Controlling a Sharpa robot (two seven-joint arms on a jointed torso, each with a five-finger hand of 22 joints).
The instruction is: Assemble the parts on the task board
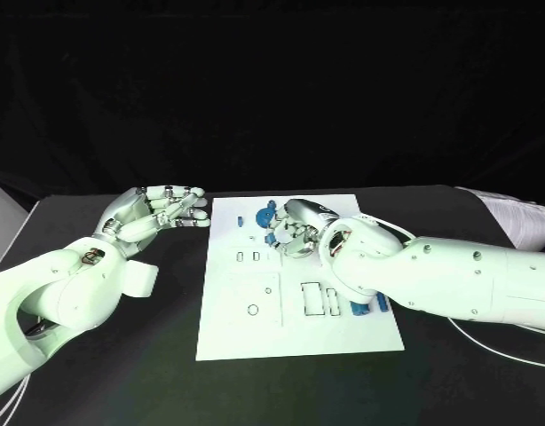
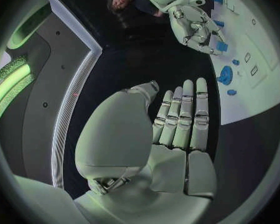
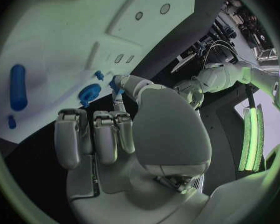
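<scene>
The task board (image 1: 301, 333) lies in the middle of the black table (image 1: 106, 373). No writing or label can be read on it. The right hand (image 1: 301, 229) is over the far part of the board and pinches a small blue part (image 2: 221, 46) between thumb and fingertips. A round blue part (image 3: 89, 92) stands on the board just beside this hand, and a long blue part (image 3: 18, 86) lies further along the board. More blue parts (image 1: 359, 307) lie near the right forearm. The left hand (image 1: 161, 209) is above the table beside the board's left edge, fingers straight and side by side, holding nothing
</scene>
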